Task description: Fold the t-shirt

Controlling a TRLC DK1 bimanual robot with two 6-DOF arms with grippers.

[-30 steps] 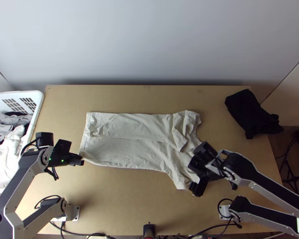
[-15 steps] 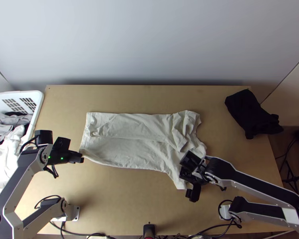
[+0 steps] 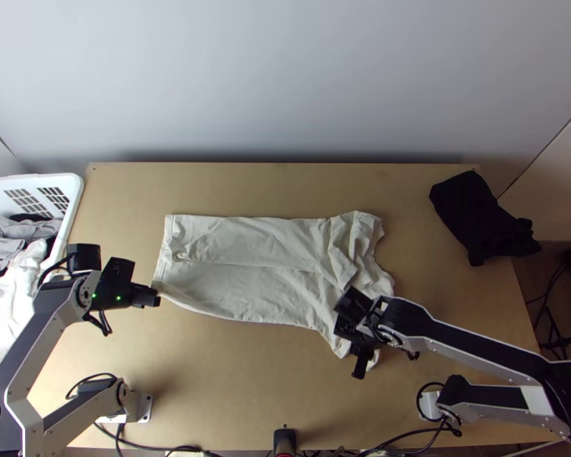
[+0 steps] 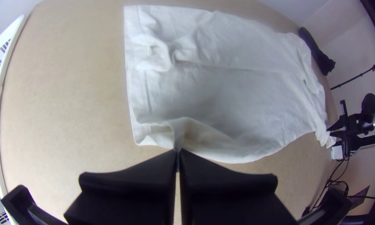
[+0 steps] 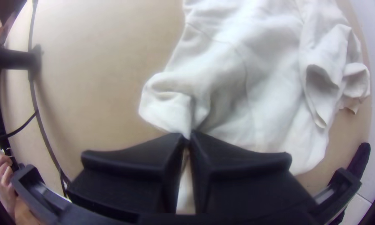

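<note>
T-shirt partly folded. Left gripper: pinched closed on its near hem corner. Right gripper: pinched closed on its near sleeve.

No readable text, labels, brands, numbers or signs anywhere in the three current views.

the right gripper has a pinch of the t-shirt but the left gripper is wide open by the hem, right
Not quite: the left gripper isn't open. The left wrist view shows its fingers closed on the edge of the t-shirt, by the hem. The right gripper does have a pinch of it.
</note>
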